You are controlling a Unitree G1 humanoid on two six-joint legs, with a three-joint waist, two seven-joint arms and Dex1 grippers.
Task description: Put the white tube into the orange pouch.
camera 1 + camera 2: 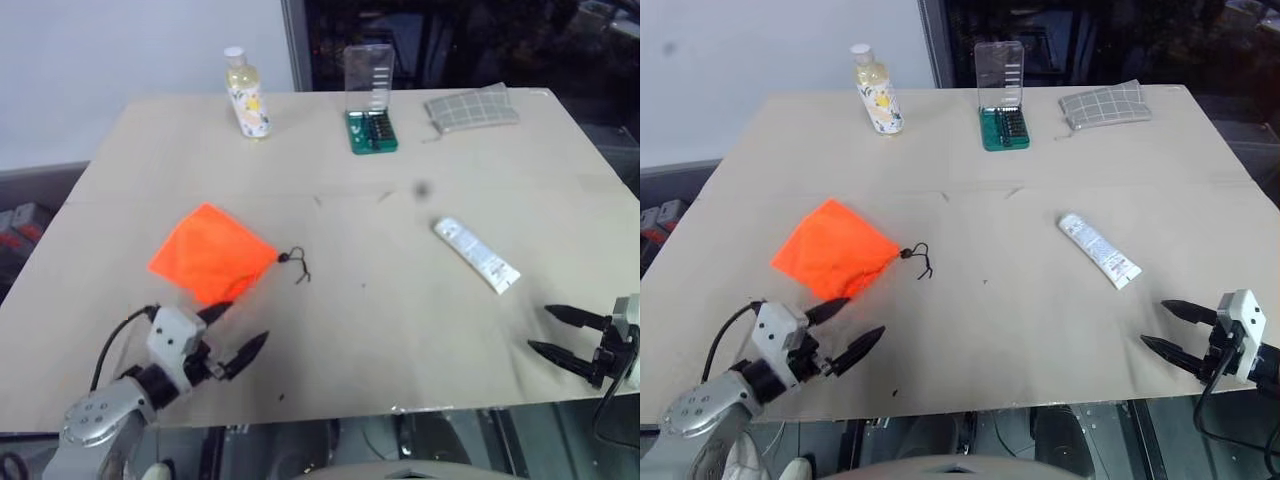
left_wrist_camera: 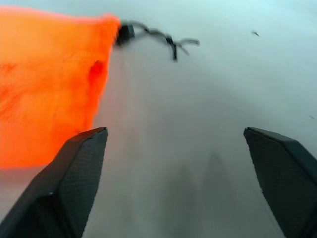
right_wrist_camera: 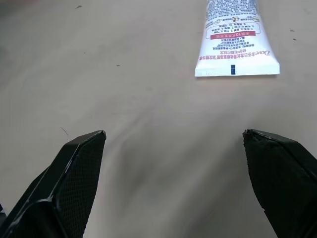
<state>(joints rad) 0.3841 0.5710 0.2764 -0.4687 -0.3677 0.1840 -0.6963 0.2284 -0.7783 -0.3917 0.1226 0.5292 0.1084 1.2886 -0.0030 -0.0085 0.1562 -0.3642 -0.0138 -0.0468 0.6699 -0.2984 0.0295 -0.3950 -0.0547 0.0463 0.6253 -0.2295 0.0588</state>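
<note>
**Both pincers spread wide, nothing held**

Nearest me, the left pincer (image 1: 238, 330) hangs with fingers spread wide and empty, just short of the bright orange soft fabric pouch (image 1: 210, 253), which lies flat on the tan table (image 1: 360, 330), black cord trailing. The right pincer (image 1: 562, 332), equally wide and empty, points toward the small flat white squeeze tube (image 1: 476, 255), well apart from the pouch.

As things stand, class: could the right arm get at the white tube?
Probably yes. The right gripper has its jaws open, the white tube lies just ahead of it, and only bare table lies between them.
</note>
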